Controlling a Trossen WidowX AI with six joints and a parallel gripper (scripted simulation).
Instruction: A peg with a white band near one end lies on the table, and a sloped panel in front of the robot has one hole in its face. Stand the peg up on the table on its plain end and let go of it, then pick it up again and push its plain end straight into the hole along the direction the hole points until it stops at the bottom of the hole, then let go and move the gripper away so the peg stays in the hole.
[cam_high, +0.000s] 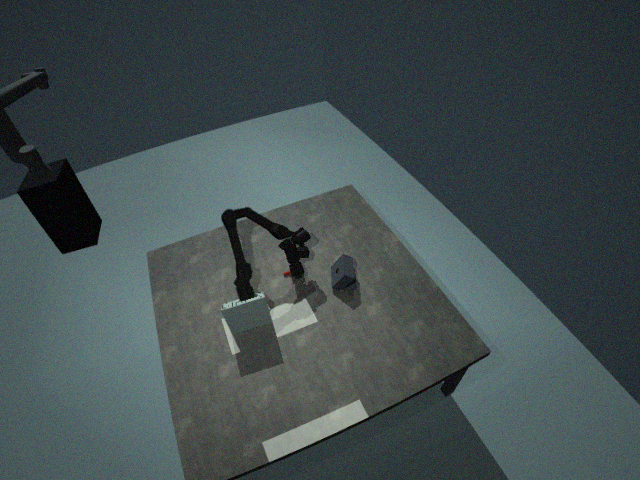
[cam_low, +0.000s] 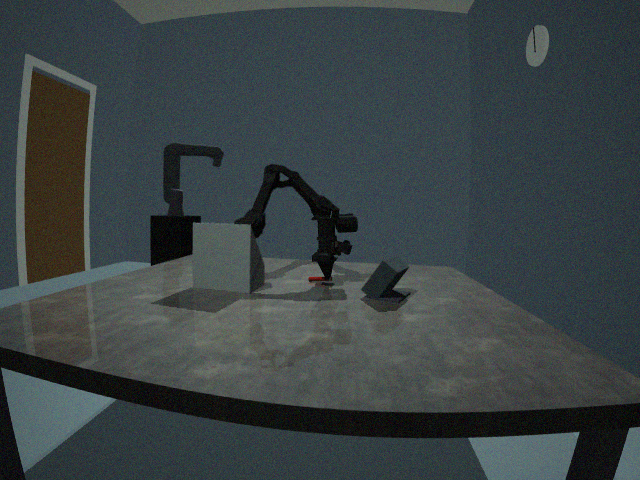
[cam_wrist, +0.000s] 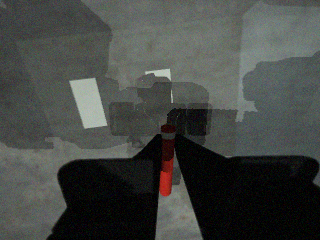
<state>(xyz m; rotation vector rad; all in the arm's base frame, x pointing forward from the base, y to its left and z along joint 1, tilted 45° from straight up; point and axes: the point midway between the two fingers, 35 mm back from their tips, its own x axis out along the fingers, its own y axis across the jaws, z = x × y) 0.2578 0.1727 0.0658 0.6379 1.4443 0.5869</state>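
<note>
A red peg (cam_wrist: 166, 165) (cam_low: 316, 279) (cam_high: 286, 272) with a white band near its far end lies flat on the table (cam_high: 361, 330). My gripper (cam_wrist: 167, 138) (cam_low: 326, 274) (cam_high: 297, 274) points straight down over it, low at the table, and its two dark fingers are around the peg near its banded end. The banded end sticks out beyond the fingertips in the wrist view. The sloped grey panel (cam_high: 343, 271) (cam_low: 383, 279) stands to the right of the gripper, with a small dark hole (cam_high: 336, 270) in its face.
A grey box (cam_high: 247, 312) (cam_low: 223, 256) stands left of the gripper. Pale patches (cam_high: 314, 429) (cam_wrist: 88, 103) lie on the table. A second dark arm on a black pedestal (cam_high: 59, 206) (cam_low: 173, 237) stands off the table, far left.
</note>
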